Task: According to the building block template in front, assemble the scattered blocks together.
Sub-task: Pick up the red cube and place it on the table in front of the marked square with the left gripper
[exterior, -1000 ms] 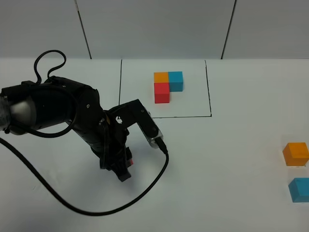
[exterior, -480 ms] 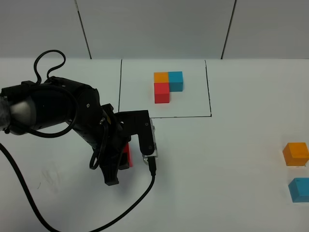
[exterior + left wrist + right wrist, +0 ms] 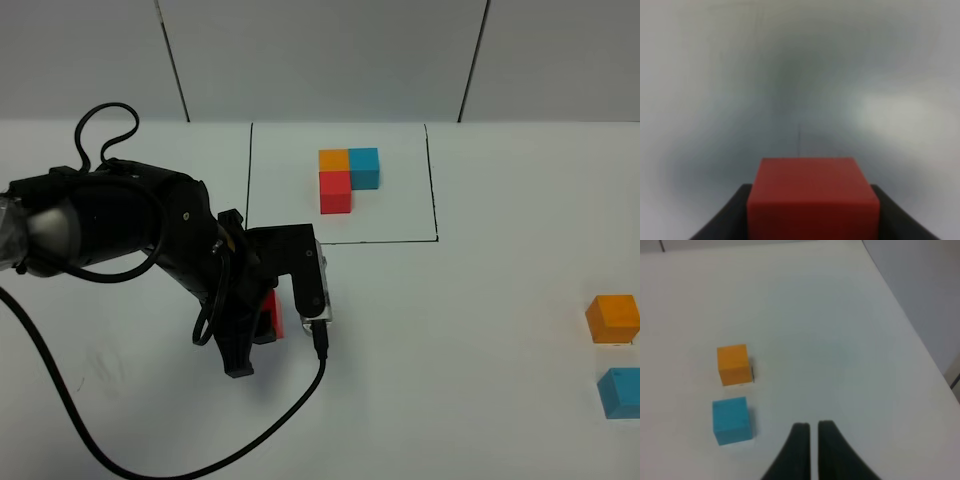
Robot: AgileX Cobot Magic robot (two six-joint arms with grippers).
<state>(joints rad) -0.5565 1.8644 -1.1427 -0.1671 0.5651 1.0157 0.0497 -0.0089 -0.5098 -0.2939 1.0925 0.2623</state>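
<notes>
The template is an L of orange, blue and red cubes inside a thin black rectangle at the back centre. My left gripper is shut on the loose red cube in front of the frame's left corner; the cube fills the left wrist view between the dark fingers. The loose orange cube and blue cube sit at the far right, and also show in the right wrist view, orange and blue. My right gripper is shut and empty, beside the blue cube.
A black cable loops from the left arm across the front left of the white table. Grey wall panels stand behind the table. The table's right edge runs close to the right gripper.
My left arm has turned a little, carrying the red cube slightly to the right. The orange and blue cubes have not moved.
</notes>
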